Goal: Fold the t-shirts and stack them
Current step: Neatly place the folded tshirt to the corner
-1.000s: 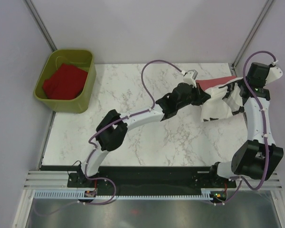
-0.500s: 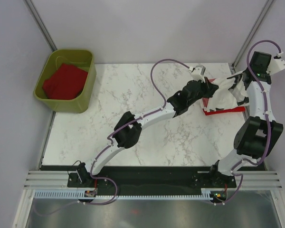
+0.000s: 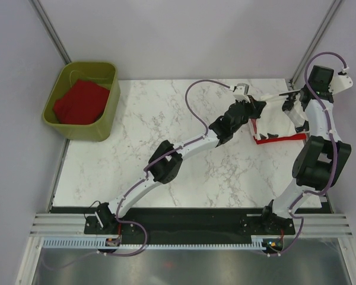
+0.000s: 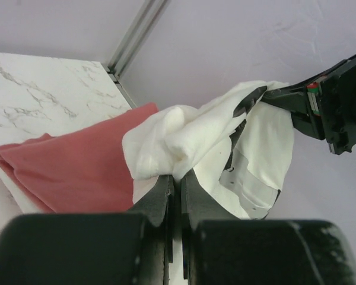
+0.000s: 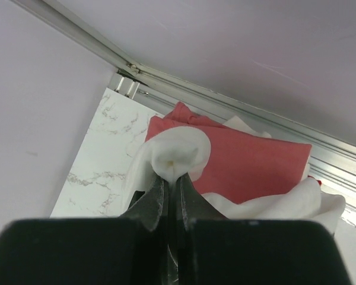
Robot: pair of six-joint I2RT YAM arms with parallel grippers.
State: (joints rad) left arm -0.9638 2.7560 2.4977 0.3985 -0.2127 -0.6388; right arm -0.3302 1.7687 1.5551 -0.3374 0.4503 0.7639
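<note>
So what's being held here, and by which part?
The white shirt: left jaws pinch one bunched fold, right jaws another. Which part of the shirt each fold is cannot be told.

The right hand [image 5: 171,181] is pinched tight on a bunched fold of white t-shirt [image 5: 178,154]. Just behind that fold lies a pink t-shirt [image 5: 249,163], over the marble bench [image 5: 101,172] beside a metal rail [image 5: 225,107].
</note>
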